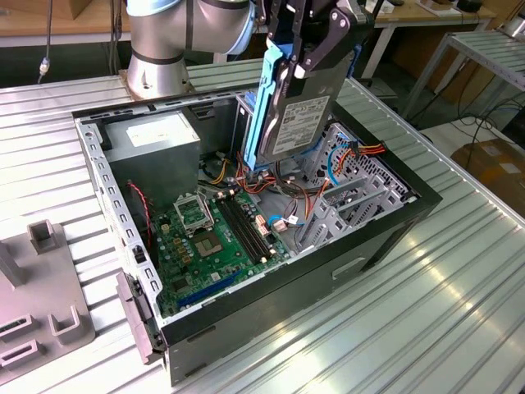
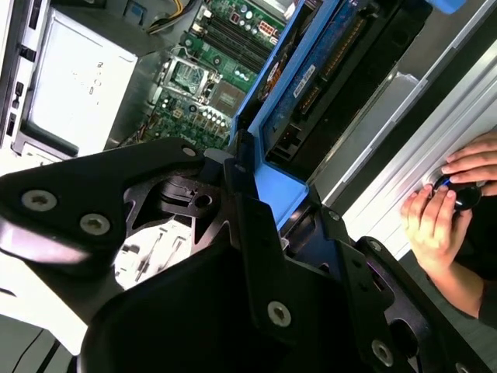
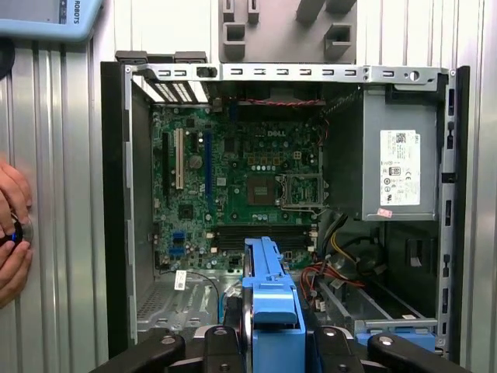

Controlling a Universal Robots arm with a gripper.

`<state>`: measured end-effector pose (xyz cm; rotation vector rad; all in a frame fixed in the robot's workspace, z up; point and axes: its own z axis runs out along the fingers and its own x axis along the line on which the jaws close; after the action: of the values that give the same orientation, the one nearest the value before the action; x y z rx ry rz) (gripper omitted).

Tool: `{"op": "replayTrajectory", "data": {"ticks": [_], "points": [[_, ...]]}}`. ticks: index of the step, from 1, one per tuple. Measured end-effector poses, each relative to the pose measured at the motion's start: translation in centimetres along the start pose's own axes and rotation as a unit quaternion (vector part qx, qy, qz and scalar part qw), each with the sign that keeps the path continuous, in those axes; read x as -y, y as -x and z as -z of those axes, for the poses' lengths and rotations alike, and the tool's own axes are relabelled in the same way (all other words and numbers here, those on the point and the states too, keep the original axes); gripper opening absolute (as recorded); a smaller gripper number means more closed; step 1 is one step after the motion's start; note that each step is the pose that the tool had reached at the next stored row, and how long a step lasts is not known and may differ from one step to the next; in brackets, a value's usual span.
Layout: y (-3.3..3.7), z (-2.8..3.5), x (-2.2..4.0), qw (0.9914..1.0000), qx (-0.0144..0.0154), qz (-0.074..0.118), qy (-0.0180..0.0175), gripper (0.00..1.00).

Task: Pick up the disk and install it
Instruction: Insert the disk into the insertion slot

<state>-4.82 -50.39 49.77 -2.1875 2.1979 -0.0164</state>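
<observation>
The gripper (image 1: 297, 66) hangs over the far side of an open computer case (image 1: 385, 238), and its black fingers (image 1: 326, 45) pinch the disk (image 1: 299, 115) from both sides. The disk is clear of the table (image 1: 410, 328). It is held on edge and slightly tilted, with its white label facing the exterior view's right and its blue frame (image 1: 269, 107) running down the exterior view's left edge. Its lower end sits well above a tangle of orange and red cables (image 1: 305, 199). The green motherboard (image 1: 209, 238) lies flat in the near part of the case. The grey power supply box (image 1: 156, 135) stands in the far corner toward the exterior view's left, well apart from the disk. In the first wrist view the blue frame (image 3: 268, 303) rises between the two fingers (image 3: 225, 342), with the case interior beyond it. In the second wrist view the disk (image 2: 311, 85) stretches away from the gripper (image 2: 264, 202) toward the motherboard. A person's hands (image 2: 446, 210) rest on the ribbed table just outside the case wall, closed around a small dark object. On the exterior view's left, a grey fixture (image 1: 41, 312) sits on the table beside the case.
</observation>
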Motion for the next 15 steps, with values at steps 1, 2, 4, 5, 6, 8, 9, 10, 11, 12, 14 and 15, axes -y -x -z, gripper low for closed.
{"op": "replayTrajectory", "data": {"ticks": [1,2,4,5,6,8,9,10,11,12,14,15], "points": [[0.00,-0.01,0.41,1.00000,0.0000,0.000,0.0000,0.37],[0.00,-0.02,0.66,1.00000,0.0000,0.000,0.0000,0.37],[-0.01,-0.05,1.29,1.00000,0.0000,0.000,0.0000,0.37],[-0.05,-0.05,1.45,1.00000,-0.0001,0.000,0.0000,0.37],[-0.20,-0.07,1.63,1.00000,-0.0001,0.000,0.0000,0.37],[-0.84,-0.11,1.70,1.00000,0.0000,0.000,0.0000,0.37],[-1.12,-0.13,1.70,1.00000,0.0000,-0.001,0.0000,0.37],[-1.71,-0.17,1.73,1.00000,-0.0001,-0.001,0.0005,0.37],[-1.91,-0.19,1.78,1.00000,-0.0001,-0.001,0.0008,0.37],[-2.05,-0.22,1.86,1.00000,-0.0001,-0.002,0.0015,0.37],[-2.20,-0.31,2.07,0.99998,-0.0001,-0.002,0.0058,0.37],[-2.27,-0.34,2.21,0.99995,-0.0002,-0.002,0.0094,0.37]]}}
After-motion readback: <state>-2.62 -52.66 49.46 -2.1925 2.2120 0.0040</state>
